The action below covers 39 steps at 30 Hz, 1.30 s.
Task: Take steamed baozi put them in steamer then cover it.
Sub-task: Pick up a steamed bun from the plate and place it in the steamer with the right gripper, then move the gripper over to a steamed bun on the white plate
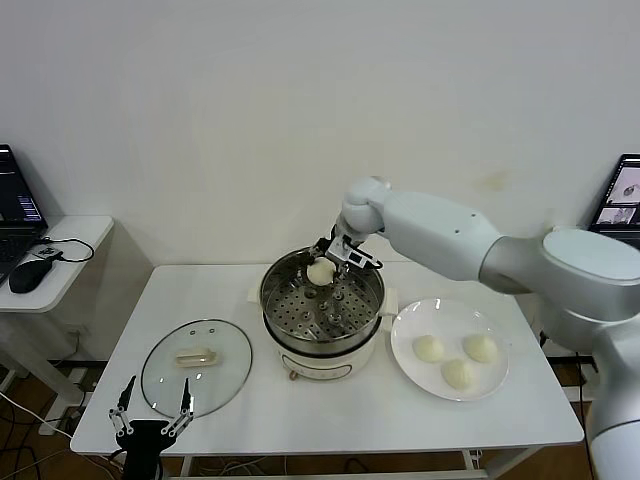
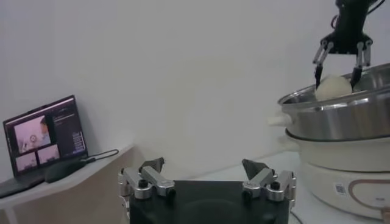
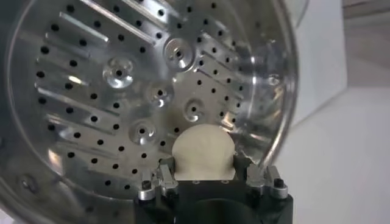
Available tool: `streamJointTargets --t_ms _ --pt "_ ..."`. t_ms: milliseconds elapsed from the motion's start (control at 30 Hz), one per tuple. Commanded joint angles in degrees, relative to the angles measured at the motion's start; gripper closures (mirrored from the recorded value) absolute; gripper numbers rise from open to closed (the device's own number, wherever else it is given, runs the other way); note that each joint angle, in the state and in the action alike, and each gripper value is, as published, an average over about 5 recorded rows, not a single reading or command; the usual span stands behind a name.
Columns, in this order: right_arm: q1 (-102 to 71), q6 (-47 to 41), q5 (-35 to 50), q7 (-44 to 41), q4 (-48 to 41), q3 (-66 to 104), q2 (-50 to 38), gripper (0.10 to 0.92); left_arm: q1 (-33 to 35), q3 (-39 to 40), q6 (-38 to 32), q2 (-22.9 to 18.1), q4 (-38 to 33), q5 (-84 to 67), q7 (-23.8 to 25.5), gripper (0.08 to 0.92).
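The steamer (image 1: 322, 352) stands mid-table, its perforated tray (image 3: 116, 91) bare. My right gripper (image 1: 323, 267) reaches over the pot's far rim, shut on one baozi (image 1: 320, 273), which hangs just above the tray. In the right wrist view this baozi (image 3: 203, 151) fills the gap between the fingers. Three more baozi (image 1: 457, 373) lie on a white plate (image 1: 403, 352) right of the steamer. The glass cover (image 1: 165, 385) lies flat on the table left of the pot. My left gripper (image 1: 152, 405) waits open at the table's near left edge.
A side table at the far left carries a laptop (image 1: 15, 200) and a mouse (image 1: 30, 272). Another screen (image 1: 620, 195) stands at the far right. A white wall runs close behind the table.
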Motion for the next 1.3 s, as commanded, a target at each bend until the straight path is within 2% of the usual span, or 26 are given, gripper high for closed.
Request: streamJointTargets --t_ms 33,200,333,433,533,700,933,1133,1300 --pt "-2.2 4.5 -6.2 1.4 -4.6 0.9 1.9 0.414 0.0 -0.1 0.0 0.1 0.1 0.0 0.0 0.177" --pt "-3.1 5.2 -7.5 2.3 -6.8 2.3 3.1 0.368 0.0 -0.1 -0.2 0.1 0.0 0.1 -0.1 0.177" --pt "-3.2 5.0 -5.5 2.4 -7.4 2.8 3.5 0.276 0.3 -0.4 -0.3 -0.1 -0.7 0.2 -0.6 0.177" --pt "-1.5 2.7 0.1 1.0 -4.6 2.5 2.4 0.221 0.5 -0.6 -0.4 0.0 -1.3 0.2 -0.6 0.177" --pt "2.7 -4.2 9.3 -2.7 1.8 1.0 -0.6 0.205 0.6 -0.6 -0.4 0.1 -1.3 0.2 -0.6 0.177" --pt "12.5 -22.8 25.8 -10.2 17.8 -2.8 -10.0 0.203 0.7 -0.4 -0.4 -0.1 -1.7 0.1 -0.5 0.177" --pt "19.8 -42.2 32.5 -13.6 35.4 -4.6 -27.4 0.203 0.6 -0.4 -0.4 0.6 -1.9 -0.2 -0.4 0.177" --pt "19.6 -49.1 33.2 -12.9 46.5 -5.3 -43.8 0.202 0.0 -0.4 -0.3 1.6 -1.7 -0.5 -0.2 0.177" --pt "15.0 -49.9 29.4 -11.9 50.5 -5.5 -52.6 0.203 -0.3 0.2 -0.2 2.1 -1.2 -0.4 -0.1 0.177"
